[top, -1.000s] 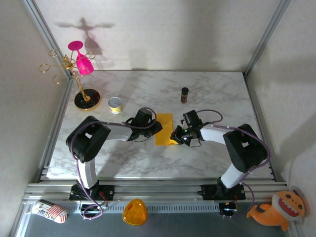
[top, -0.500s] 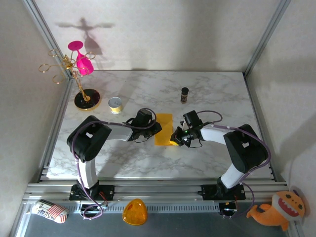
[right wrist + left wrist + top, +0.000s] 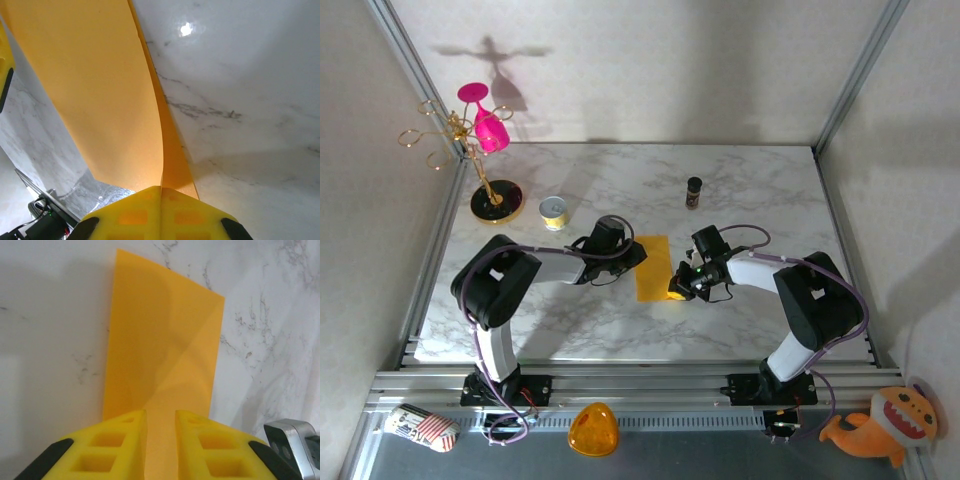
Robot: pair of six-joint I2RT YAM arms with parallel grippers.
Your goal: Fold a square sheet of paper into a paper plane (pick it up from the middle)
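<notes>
One orange paper [image 3: 652,266], right hand [image 3: 161,190] pinching, left hand [image 3: 160,416] ajar

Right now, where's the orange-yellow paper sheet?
The orange-yellow paper sheet lies mid-table in the top view, between the left gripper and the right gripper, which pinches its near-right corner.

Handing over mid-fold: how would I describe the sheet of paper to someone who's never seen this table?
On the marble table, look at the middle, where the left gripper and right gripper meet. The sheet of paper sits between them, a thin matte orange-yellow rectangle, unlike the small round yellow tin farther back left.
</notes>
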